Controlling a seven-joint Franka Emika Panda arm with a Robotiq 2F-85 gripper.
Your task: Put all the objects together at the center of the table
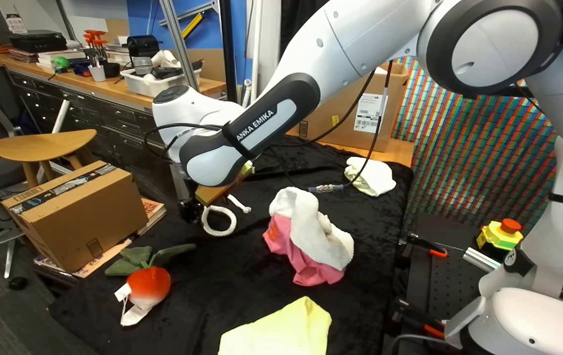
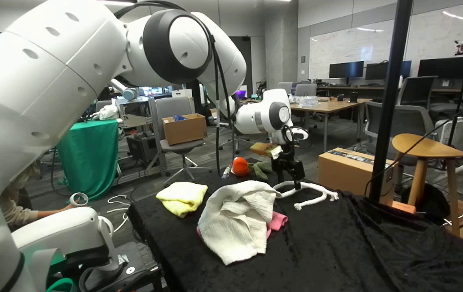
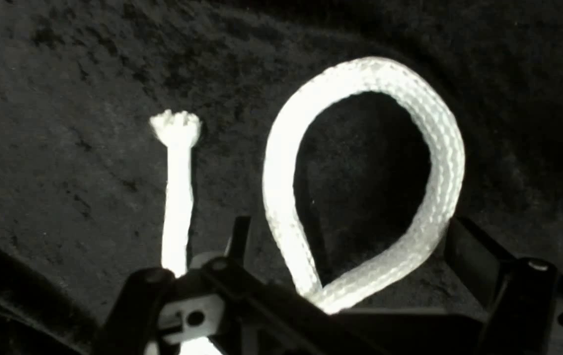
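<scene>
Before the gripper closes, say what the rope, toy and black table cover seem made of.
Rope: matte braided fibre, cotton or synthetic; ribbed strands and a frayed end show. Red-orange toy: probably plush, given its soft sheen and tags. Black table cover: likely velvet; mottled sheen.

Rope (image 3: 281, 170) btwn fingertips (image 3: 473, 261), free tbl (image 1: 237, 276) alongside

The rope (image 3: 280, 182) is white; the toy (image 1: 149, 286) red-orange and white; its leaves (image 1: 138, 255) green.
</scene>
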